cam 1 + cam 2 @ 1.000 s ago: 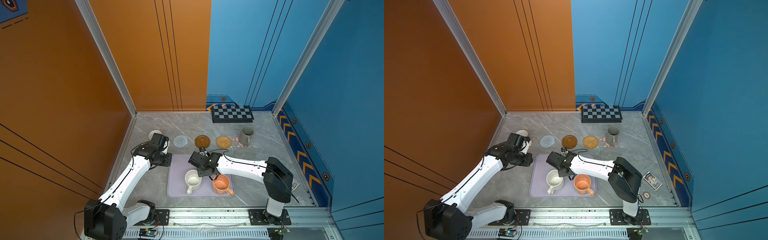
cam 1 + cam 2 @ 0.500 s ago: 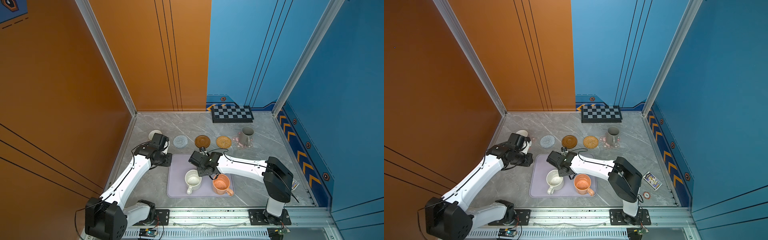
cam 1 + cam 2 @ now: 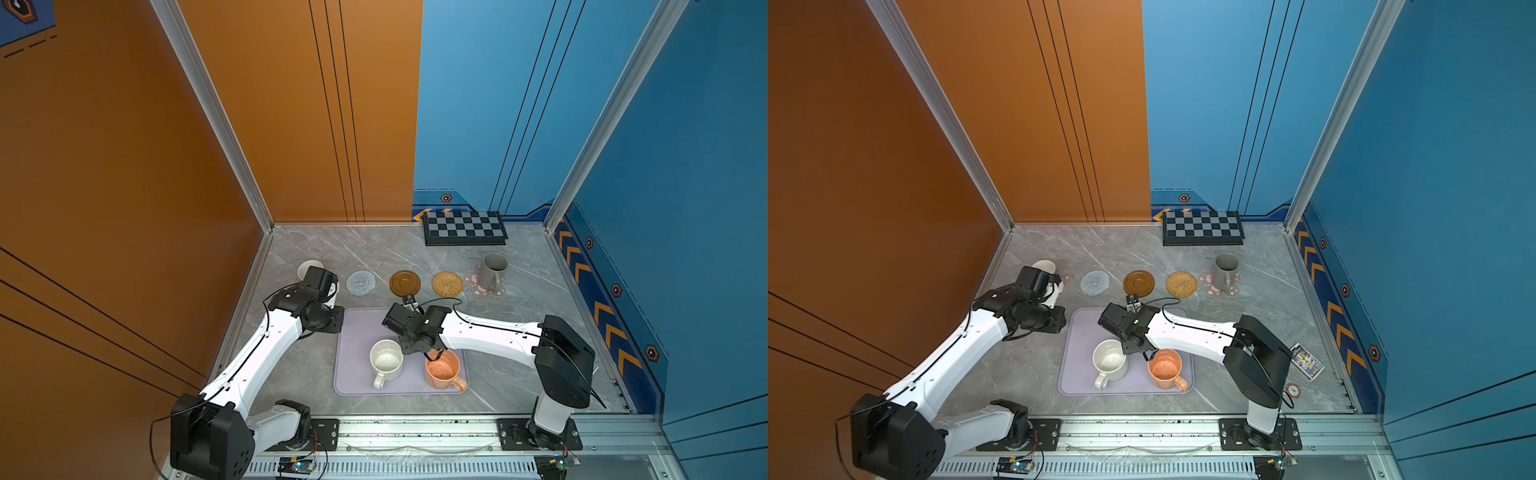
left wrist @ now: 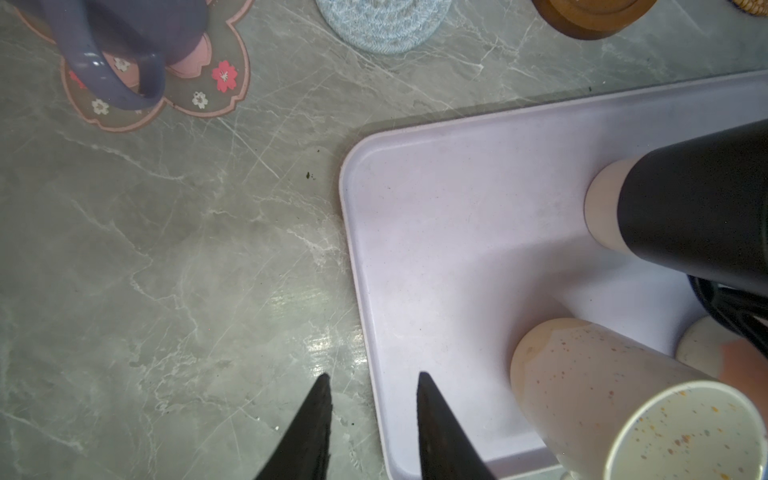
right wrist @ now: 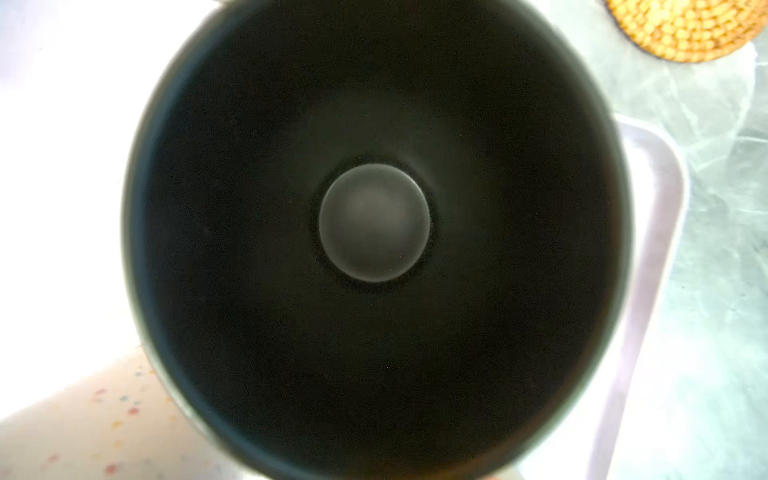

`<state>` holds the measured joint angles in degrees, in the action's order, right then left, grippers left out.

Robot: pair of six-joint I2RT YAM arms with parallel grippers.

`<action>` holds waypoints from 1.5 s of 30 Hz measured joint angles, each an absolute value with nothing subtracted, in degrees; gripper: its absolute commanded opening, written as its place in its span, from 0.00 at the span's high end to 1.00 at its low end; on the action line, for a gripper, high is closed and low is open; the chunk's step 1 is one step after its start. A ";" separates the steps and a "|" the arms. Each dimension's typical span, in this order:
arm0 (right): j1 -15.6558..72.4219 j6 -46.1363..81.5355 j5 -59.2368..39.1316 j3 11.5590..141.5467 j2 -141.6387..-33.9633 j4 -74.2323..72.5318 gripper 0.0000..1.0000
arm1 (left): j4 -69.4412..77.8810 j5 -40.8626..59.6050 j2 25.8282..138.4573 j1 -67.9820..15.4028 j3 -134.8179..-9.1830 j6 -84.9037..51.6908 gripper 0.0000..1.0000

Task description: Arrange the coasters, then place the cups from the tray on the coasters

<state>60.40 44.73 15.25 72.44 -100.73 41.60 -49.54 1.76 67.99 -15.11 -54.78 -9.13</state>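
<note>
two claws: left claw point(image 4: 372, 375) narrowly spread, empty; right claw point(image 3: 409, 299) tight on black mug point(image 5: 374, 224)

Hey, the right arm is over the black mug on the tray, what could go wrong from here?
1. The black mug stands close to the white speckled mug and orange mug on the tray; lifting it could bump either.
2. The grip on it is hidden, so it might slip.
3. The left gripper hangs open by the tray corner, possibly in the carry path.
</note>
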 measured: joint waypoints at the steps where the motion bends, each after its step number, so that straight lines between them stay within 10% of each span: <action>1: 60.25 44.66 15.40 72.12 -100.27 41.60 1.00 | -49.54 1.74 67.99 -15.11 -54.78 -9.13 0.64; 45: 46.46 36.25 21.56 59.79 -77.76 42.63 1.00 | -49.25 1.28 68.34 -15.11 -54.74 -10.41 0.64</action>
<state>46.46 36.25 21.56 59.79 -77.76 42.63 -49.25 1.28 68.34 -15.11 -54.74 -10.41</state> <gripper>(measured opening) 0.173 0.359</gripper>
